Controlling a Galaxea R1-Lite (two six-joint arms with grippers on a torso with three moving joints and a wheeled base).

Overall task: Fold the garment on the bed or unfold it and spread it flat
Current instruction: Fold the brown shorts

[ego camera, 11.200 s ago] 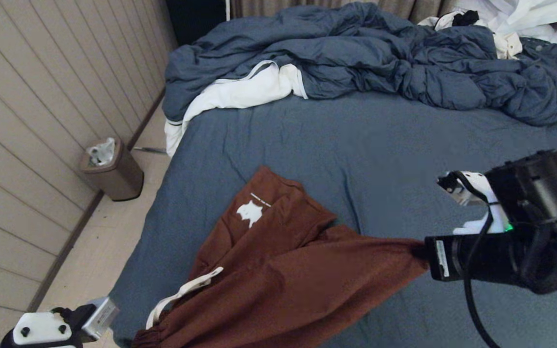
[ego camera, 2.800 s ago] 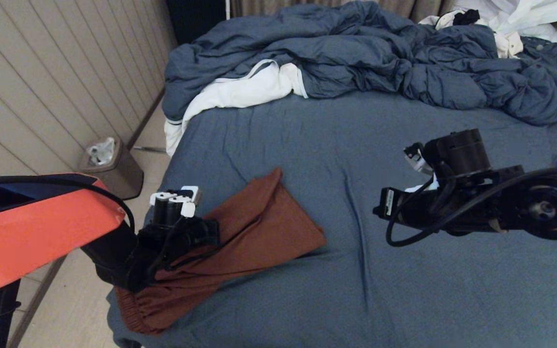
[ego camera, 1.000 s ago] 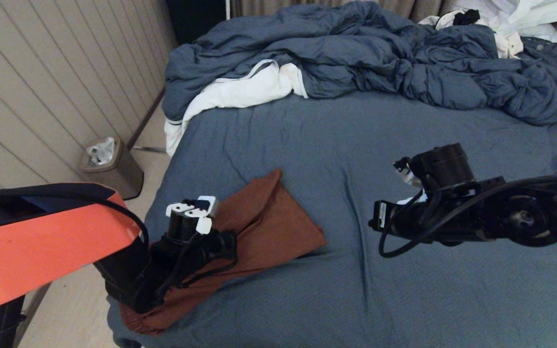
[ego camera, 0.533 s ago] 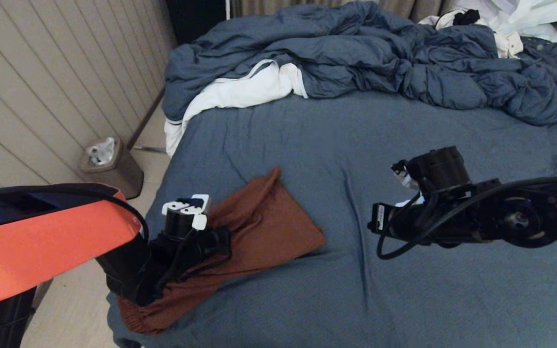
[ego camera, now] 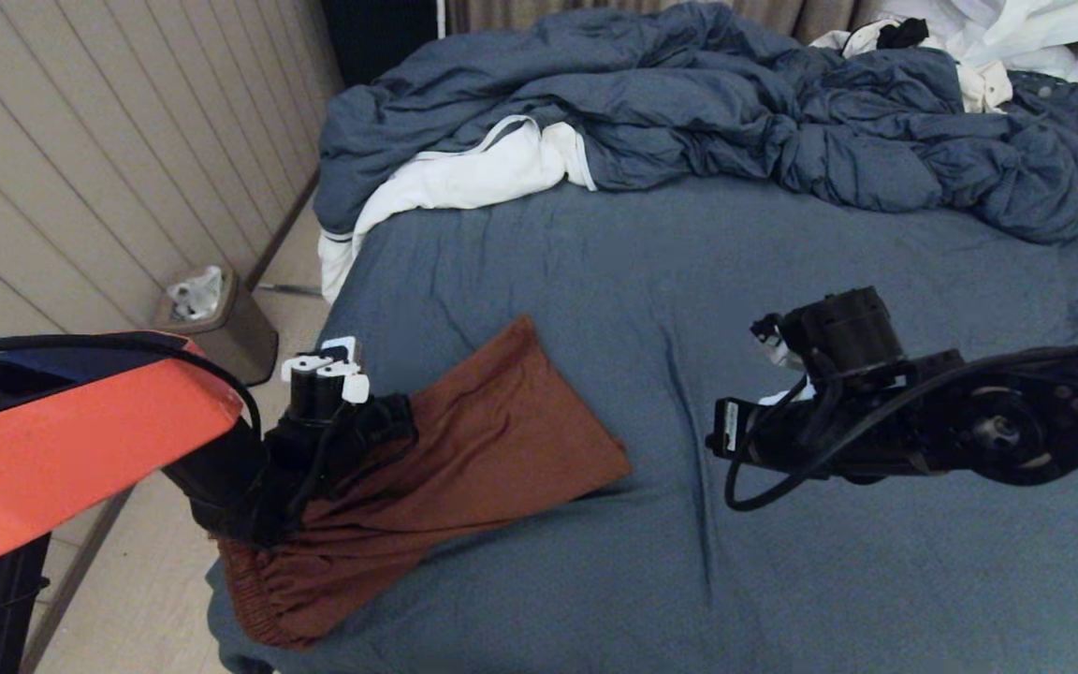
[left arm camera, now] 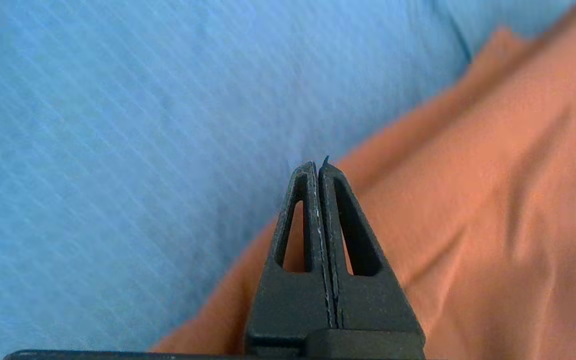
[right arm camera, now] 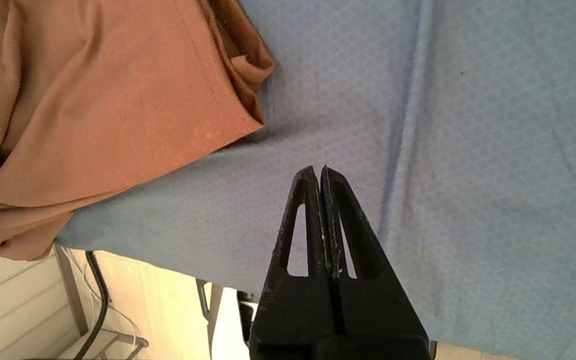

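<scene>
The rust-brown shorts (ego camera: 492, 449) lie folded lengthwise at the bed's (ego camera: 689, 281) near left corner. The gathered waistband (ego camera: 263, 599) hangs by the bed edge. Logo and drawstring are hidden. My left gripper (left arm camera: 318, 167) is shut, its tips over the shorts' (left arm camera: 493, 200) edge where it meets the sheet (left arm camera: 118, 125), with no cloth seen between the jaws. In the head view only its wrist (ego camera: 333, 435) shows, over the shorts' left part. My right gripper (right arm camera: 318, 172) is shut and empty, hovering over bare sheet right of the shorts' (right arm camera: 118, 100) hem corner; its arm (ego camera: 829, 421) reaches in from the right.
A rumpled blue duvet (ego camera: 735, 112) and white clothes (ego camera: 464, 178) fill the bed's far end. More white clothes (ego camera: 1007, 28) lie at the far right. A brown bin (ego camera: 216, 328) stands on the floor by the panelled wall, left of the bed.
My left wrist has moved away from me and leftward, and the shorts' left edge has stretched out smoother with it. The right arm has edged slightly left.
</scene>
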